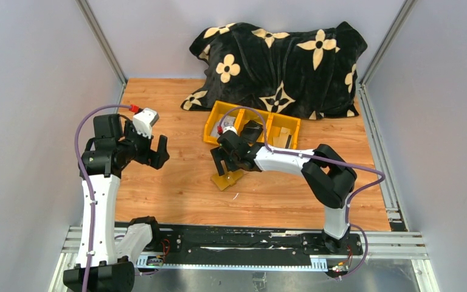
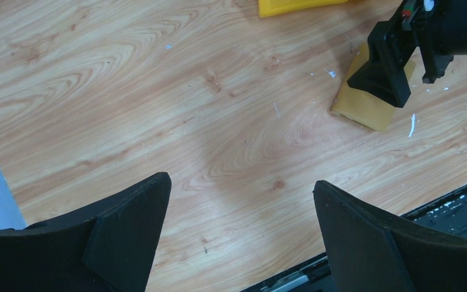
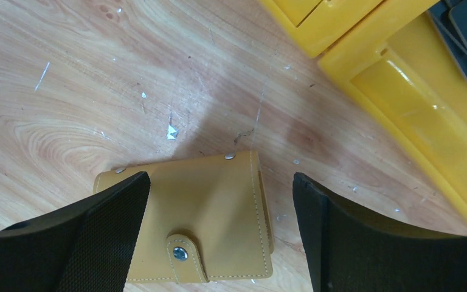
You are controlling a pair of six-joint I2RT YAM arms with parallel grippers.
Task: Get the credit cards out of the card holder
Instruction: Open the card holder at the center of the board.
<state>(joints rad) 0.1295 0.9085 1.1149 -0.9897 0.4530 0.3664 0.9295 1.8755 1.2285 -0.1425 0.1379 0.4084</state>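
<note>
On the wooden table [image 3: 67,79], a snapped-shut mustard card holder [image 3: 213,213] lies below the spread right hand [image 3: 220,179].

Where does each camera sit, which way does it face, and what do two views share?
Top external: above and behind the robot, looking down on the wooden table; left arm and right arm show.
Left wrist: on the left arm, facing the table; open left fingers show below.
Right wrist: over the closed mustard-yellow snap-tab folding wallet; open right fingers straddle it.
Shared: left wrist catches that wallet and the right fingers.
</note>
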